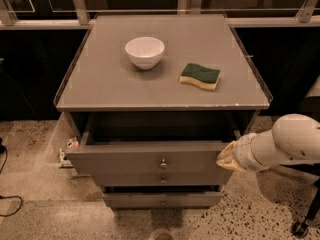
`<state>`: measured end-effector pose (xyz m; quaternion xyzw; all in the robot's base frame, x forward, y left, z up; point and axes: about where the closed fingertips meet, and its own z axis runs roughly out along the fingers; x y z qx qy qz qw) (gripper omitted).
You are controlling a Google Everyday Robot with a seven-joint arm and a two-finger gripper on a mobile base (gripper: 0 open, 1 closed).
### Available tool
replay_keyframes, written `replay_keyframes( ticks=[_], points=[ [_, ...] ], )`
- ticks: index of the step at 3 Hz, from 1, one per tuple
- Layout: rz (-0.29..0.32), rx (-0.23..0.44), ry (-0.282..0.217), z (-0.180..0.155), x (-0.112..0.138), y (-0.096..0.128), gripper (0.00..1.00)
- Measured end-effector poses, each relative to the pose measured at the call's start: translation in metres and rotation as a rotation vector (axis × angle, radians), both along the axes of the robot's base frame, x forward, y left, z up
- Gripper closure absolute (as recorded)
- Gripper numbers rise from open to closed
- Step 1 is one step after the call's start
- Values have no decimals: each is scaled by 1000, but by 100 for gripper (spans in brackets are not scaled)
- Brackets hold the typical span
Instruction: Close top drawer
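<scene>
Half out: top drawer, past the desk's front edge.
Gripper: at the drawer front's right end; not gripping; whether opening, cannot tell.
Left: push fully in.

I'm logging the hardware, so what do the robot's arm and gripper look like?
The arm is a thick, smooth white tube with a rounded end, narrowing to a ribbed pale wrist. The gripper, at the right end of the top drawer's front, looks cream-yellow. No cables or markings show.
</scene>
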<state>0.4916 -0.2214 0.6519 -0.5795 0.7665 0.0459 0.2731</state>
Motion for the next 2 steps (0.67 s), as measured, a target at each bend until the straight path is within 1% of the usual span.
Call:
replay_keyframes(
  ticks=[1, 2],
  points=[
    [0, 0, 0, 0, 0, 0, 13],
    [0, 0, 0, 0, 0, 0, 0]
  ],
)
